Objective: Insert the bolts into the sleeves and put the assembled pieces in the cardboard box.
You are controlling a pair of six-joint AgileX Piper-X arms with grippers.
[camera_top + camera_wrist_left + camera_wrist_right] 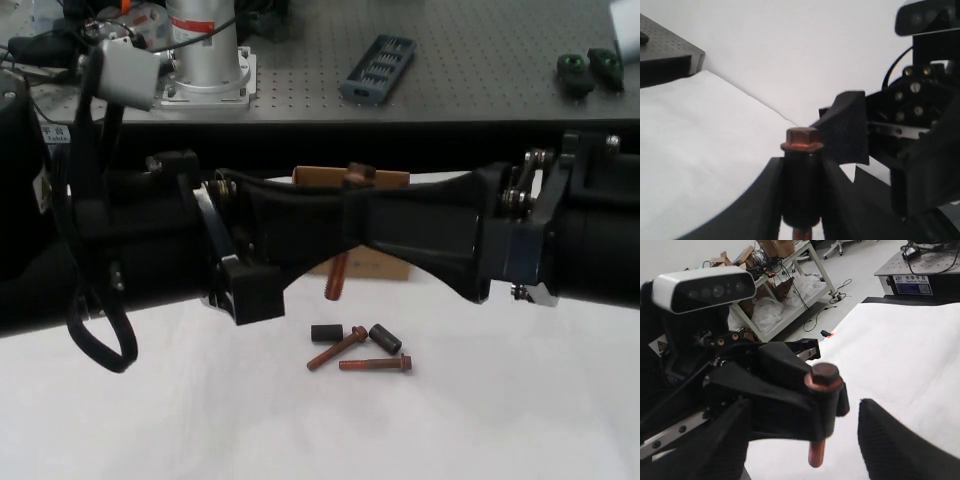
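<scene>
My left pincer (801, 200) clamps black cylindrical sleeve (800, 185), copper hex bolt (801, 140) seated; right pincer (802, 430) apart. Insertion looks done; next, brown cardboard box (385, 178) beyond pincers.

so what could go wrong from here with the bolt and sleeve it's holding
The left hand clamps only the sleeve; the bolt just hangs through it, so a tilt could let it slide out.
The right hand is open close around the piece; either arm moving might knock it.
The cardboard box is largely hidden behind the arms, so a release might miss it.
</scene>
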